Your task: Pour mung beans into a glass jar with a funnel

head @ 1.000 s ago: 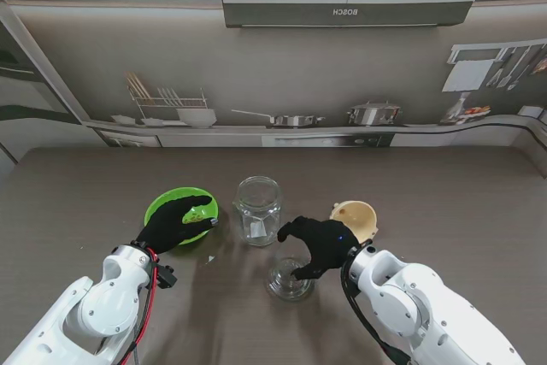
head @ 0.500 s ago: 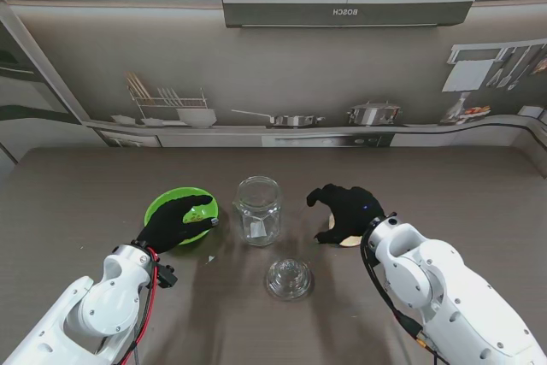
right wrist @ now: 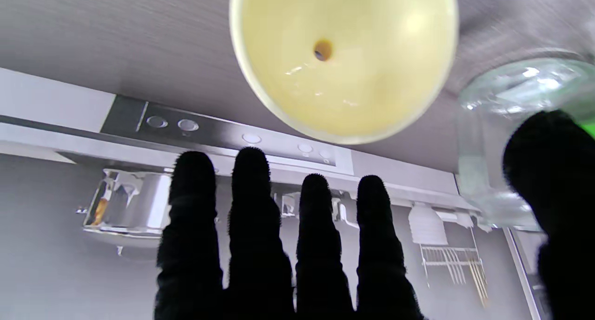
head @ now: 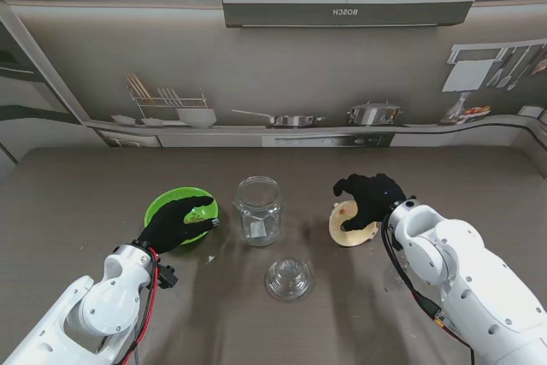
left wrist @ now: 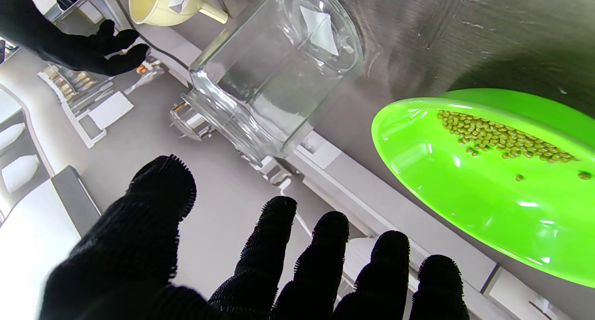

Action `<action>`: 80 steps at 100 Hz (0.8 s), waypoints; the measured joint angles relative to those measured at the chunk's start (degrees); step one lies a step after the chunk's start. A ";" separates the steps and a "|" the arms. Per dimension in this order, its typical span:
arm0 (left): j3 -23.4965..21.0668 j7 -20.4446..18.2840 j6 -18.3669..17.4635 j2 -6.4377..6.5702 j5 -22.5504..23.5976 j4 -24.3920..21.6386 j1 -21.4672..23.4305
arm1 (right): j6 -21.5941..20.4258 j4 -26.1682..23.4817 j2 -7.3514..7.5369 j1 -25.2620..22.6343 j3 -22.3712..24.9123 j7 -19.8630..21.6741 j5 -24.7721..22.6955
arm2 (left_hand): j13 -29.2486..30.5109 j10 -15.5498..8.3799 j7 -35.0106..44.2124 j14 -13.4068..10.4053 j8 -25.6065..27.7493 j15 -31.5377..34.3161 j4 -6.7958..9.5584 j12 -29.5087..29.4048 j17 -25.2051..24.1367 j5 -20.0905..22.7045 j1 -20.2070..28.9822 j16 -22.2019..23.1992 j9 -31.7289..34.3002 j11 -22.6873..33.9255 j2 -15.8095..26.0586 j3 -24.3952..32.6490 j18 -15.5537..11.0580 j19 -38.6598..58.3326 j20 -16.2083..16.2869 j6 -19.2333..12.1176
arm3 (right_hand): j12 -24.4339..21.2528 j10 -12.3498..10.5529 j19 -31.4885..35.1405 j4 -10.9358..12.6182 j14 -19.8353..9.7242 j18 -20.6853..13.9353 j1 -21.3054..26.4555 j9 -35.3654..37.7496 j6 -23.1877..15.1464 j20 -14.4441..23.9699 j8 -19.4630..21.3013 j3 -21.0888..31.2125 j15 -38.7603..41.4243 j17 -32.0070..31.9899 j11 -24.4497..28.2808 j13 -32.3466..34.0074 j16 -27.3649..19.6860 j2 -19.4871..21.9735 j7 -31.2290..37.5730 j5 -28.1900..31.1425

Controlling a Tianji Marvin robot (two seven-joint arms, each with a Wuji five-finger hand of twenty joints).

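Right hand [head: 369, 197] spread above funnel [head: 352, 226]

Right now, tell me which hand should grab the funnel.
Right. The right hand hangs open directly over the funnel, while the left hand sits at the green bowl left of the jar.

brown table [head: 479, 185], printed kitchen backdrop [head: 282, 74]
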 measured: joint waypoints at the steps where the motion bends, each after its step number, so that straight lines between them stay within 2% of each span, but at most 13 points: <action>1: 0.01 -0.02 0.01 0.00 0.00 0.00 -0.01 | 0.01 0.46 0.05 0.30 -0.29 -0.29 -0.24 | 0.00 0.00 0.00 0.00 0.00 0.00 0.00 0.00 0.00 0.00 0.00 0.00 0.00 0.00 0.00 0.00 0.00 0.00 0.00 0.00 | 0.00 0.00 0.00 0.00 0.00 0.00 0.00 -0.01 0.08 0.00 0.00 0.00 0.02 0.00 0.00 0.00 0.00 0.00 0.00 0.00; 10: 0.06 -0.20 0.09 0.03 -0.07 -0.01 -0.04 | 0.27 4.34 0.29 2.79 -2.58 -2.90 -2.13 | 0.00 0.00 0.00 0.00 0.00 0.00 0.00 0.00 0.00 0.00 0.00 0.00 0.00 0.00 0.00 0.00 0.00 0.00 0.00 0.00 | 0.00 -0.02 -0.02 0.00 0.00 0.00 -0.02 -0.01 0.30 -0.01 -0.01 0.30 0.02 0.41 0.00 0.02 -0.01 -0.02 0.00 0.00; 26: 0.13 -0.52 0.27 0.08 -0.24 -0.01 -0.12 | 2.26 8.98 0.54 6.46 -6.67 -3.93 -1.31 | 0.00 0.00 0.00 0.00 0.00 0.00 0.00 0.00 0.00 0.00 0.00 0.00 0.00 0.00 0.00 -0.01 0.00 0.00 0.00 0.00 | -0.01 -0.04 0.17 0.00 0.02 0.00 -0.03 0.49 0.50 -0.01 -0.01 0.97 0.36 1.29 0.69 0.39 -0.01 -0.04 0.02 0.00; 49: 0.16 -0.84 0.75 0.11 -0.43 -0.06 -0.13 | 3.05 18.08 0.23 13.70 -14.54 -5.81 4.21 | 0.00 0.00 0.00 -0.01 0.00 0.00 0.00 0.00 0.00 0.00 0.00 0.00 0.00 0.00 0.00 -0.01 0.00 0.00 0.00 0.00 | -0.02 -0.13 2.26 0.00 0.08 0.00 0.05 3.07 0.84 -0.01 -0.01 1.81 2.83 3.92 2.04 4.02 -0.07 -0.66 1.83 0.72; 62: 0.17 -0.92 0.89 0.12 -0.50 -0.06 -0.15 | 3.59 22.11 -0.21 17.06 -18.90 -7.29 6.99 | 0.00 0.00 0.00 -0.01 0.00 0.00 0.00 0.00 0.00 0.00 0.00 0.00 0.00 0.00 0.00 -0.01 0.00 0.00 0.00 0.00 | -0.35 -0.18 5.98 0.00 -0.18 0.00 1.80 7.58 0.82 -0.01 -0.01 3.60 5.23 7.07 2.71 8.98 0.94 -0.66 3.96 3.89; 71: 0.18 -1.14 1.08 0.14 -0.68 -0.06 -0.18 | 3.65 25.10 -0.95 19.05 -21.11 -8.61 10.32 | 0.00 0.00 0.00 -0.01 0.00 0.00 0.00 0.00 0.00 0.00 0.00 0.00 0.00 0.00 0.00 -0.02 0.00 0.00 0.00 0.00 | 1.30 -1.20 9.63 0.50 -1.77 -0.12 4.98 12.98 0.48 -0.01 -0.01 5.30 8.56 10.40 5.00 13.76 3.10 -0.69 7.18 8.68; 80: 0.20 -1.23 1.24 0.14 -0.87 -0.09 -0.20 | 3.70 27.29 -1.63 20.47 -22.77 -9.62 11.94 | 0.00 0.00 0.00 -0.01 0.00 0.00 0.00 0.00 0.00 0.00 0.04 0.00 0.00 0.00 1.70 -0.06 0.01 0.00 0.00 0.00 | 4.14 -2.88 14.14 0.58 -5.08 -1.34 8.45 19.85 0.07 0.17 -0.02 7.98 14.05 14.76 8.01 20.05 6.35 -0.69 10.90 14.34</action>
